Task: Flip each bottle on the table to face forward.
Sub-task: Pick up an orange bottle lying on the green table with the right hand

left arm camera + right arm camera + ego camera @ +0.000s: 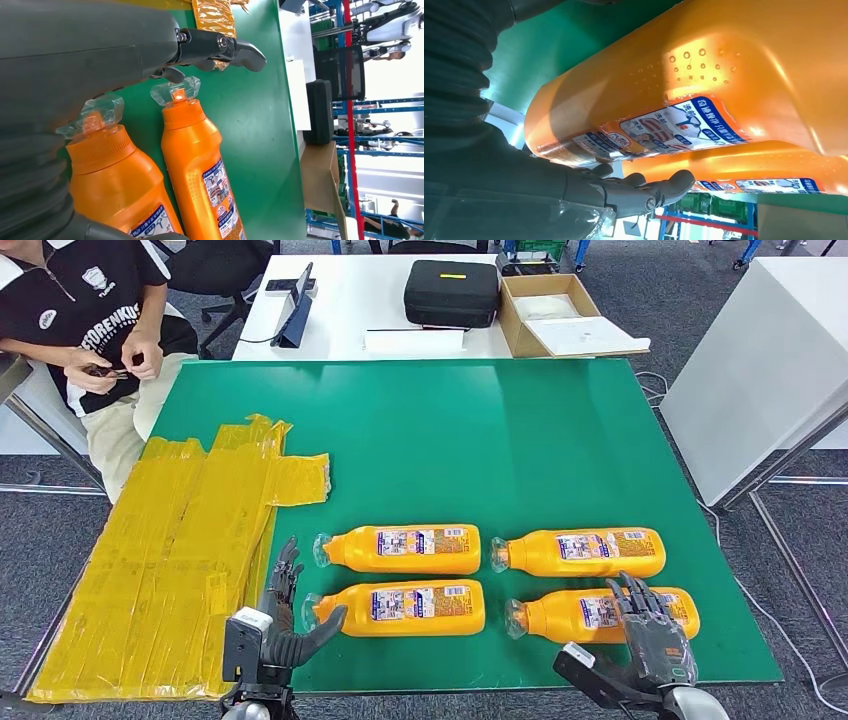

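Head view: yellow sheet (pixel 160 570) beside bottles (pixel 405 578).

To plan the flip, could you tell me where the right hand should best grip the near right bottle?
Probably the wide body of the near right bottle, from above, fingers across its width. It lies flat, cap left, and the right hand already hangs over its base end.

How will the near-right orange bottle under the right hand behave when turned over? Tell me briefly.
The near-right orange bottle lies on its side with a flattish, broad body, so it should flop over rather than roll. Its glossy plastic looks slippery under the right hand. It probably stays stiff; how heavy it is cannot be told.
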Controlling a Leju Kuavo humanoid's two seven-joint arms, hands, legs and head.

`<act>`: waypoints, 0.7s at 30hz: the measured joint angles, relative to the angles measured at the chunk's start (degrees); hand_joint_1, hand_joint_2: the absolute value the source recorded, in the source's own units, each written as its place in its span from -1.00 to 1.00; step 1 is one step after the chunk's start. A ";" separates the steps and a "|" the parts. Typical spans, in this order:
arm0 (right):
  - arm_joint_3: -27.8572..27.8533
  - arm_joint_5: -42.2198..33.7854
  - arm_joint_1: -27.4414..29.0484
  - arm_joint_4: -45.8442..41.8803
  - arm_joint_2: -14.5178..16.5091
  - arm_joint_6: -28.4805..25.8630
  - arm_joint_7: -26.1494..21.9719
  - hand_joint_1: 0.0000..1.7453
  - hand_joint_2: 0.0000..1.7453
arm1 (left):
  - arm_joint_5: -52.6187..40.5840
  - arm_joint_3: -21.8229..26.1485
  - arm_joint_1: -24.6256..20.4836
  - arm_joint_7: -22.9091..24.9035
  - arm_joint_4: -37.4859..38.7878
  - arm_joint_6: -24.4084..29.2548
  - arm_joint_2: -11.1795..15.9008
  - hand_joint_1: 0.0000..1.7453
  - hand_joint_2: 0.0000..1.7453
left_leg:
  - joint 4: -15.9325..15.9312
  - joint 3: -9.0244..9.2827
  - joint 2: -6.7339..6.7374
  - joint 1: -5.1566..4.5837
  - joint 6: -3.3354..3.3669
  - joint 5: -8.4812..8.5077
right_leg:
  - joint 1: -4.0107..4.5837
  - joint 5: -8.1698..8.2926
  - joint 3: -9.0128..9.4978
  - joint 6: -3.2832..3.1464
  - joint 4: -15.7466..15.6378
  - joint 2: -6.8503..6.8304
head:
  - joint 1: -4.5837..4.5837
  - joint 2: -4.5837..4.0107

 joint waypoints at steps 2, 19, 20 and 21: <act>-0.04 0.01 0.00 0.04 -0.01 0.08 0.04 -1.00 1.00 | 0.02 -0.02 -0.11 0.00 0.26 0.03 0.00 -1.00 1.00 | 0.00 0.01 0.00 0.00 0.00 0.00 | 0.00 0.00 0.01 0.00 0.00 0.00 | 0.01 0.01; 0.37 1.71 -1.93 -0.07 -2.37 2.30 -0.12 -1.00 1.00 | 0.50 0.42 -0.49 0.09 1.33 -0.91 -0.09 -1.00 1.00 | 0.01 -0.01 -0.04 -0.03 0.01 0.01 | -0.01 0.00 0.03 0.01 0.00 -0.01 | -0.01 0.00; 0.37 1.89 -1.94 -0.07 -2.38 2.26 -0.15 -1.00 1.00 | 0.46 0.44 -0.52 0.15 1.41 -0.95 -0.11 -1.00 1.00 | 0.01 -0.01 -0.04 -0.03 0.01 0.01 | -0.01 0.00 0.02 0.01 0.00 -0.01 | -0.01 0.00; 0.37 2.08 -1.93 -0.07 -2.38 2.22 -0.16 -1.00 1.00 | 0.39 0.47 -0.54 0.25 1.49 -0.99 -0.13 -1.00 1.00 | 0.01 -0.02 -0.03 -0.03 0.01 0.01 | -0.01 0.00 0.02 0.01 0.00 -0.01 | -0.01 0.00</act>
